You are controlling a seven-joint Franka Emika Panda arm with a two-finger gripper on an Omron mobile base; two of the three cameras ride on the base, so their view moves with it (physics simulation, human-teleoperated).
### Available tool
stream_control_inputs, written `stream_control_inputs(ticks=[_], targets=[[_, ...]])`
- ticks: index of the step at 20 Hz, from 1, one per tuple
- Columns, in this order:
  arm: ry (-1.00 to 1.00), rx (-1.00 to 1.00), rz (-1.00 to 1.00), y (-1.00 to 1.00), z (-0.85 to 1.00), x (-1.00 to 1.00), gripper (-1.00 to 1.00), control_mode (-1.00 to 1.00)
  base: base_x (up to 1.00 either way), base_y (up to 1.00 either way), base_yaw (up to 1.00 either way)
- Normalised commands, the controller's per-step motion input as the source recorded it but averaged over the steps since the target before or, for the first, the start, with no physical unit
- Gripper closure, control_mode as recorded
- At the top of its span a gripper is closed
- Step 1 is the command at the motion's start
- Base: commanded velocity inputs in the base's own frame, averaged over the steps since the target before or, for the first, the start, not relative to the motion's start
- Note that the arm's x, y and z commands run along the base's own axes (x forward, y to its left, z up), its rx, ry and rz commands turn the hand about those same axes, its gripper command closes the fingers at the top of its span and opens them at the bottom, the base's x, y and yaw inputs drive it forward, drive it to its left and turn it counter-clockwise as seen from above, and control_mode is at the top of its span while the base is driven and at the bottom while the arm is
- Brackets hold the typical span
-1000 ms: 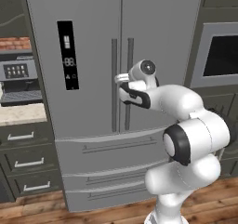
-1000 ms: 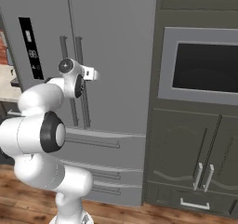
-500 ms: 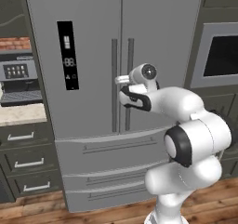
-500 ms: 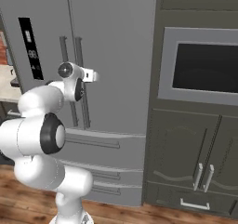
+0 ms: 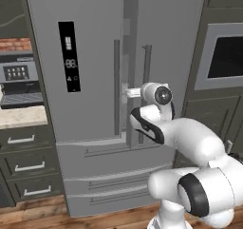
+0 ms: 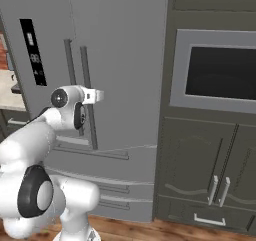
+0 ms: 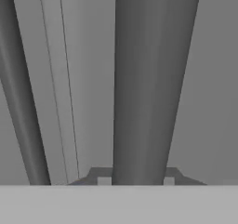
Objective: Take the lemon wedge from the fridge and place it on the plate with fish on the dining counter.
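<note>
Jaws closed around the right door's handle (image 7: 148,88) of the fridge (image 5: 90,57); lemon wedge presumably inside, right door slightly ajar. Risk: slipping off the smooth bar if pulled off-axis, leaving door only ajar

Grey bar handle (image 7: 151,83) of fridge (image 7: 88,79) close-up, running top to bottom btwn gripper (image 7: 136,181) fingertips, 2nd handle (image 7: 21,102) at left, door seam btwn them.

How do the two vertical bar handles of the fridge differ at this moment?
The right handle sits between the fingers of the pincer; the left handle stands free. The right handle's door is pulled slightly ajar; the left handle's door is shut. Both are grey upright bars on the fridge.
</note>
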Motion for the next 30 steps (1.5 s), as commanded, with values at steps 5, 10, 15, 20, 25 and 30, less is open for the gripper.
stream_control_inputs(ticks=[5,10,15,20,25,30], targets=[[-0.21,0.00,-0.11,-0.30,0.23,-1.00,1.00,-1.00,0.00,0.00,0.00],[-0.18,0.01,-0.16,-0.60,0.25,-1.00,1.00,-1.00,0.00,0.00,0.00],[-0.15,0.05,-0.17,-0.40,0.36,-0.98,1.00,-1.00,0.00,0.00,0.00],[0.00,-0.06,-0.12,0.90,0.03,-0.10,1.00,-1.00,0.00,0.00,0.00],[0.00,-0.03,-0.21,1.00,0.19,0.47,1.00,-1.00,0.00,0.00,0.00],[0.00,0.00,-0.27,0.44,0.13,0.52,1.00,-1.00,0.00,0.00,0.00]])
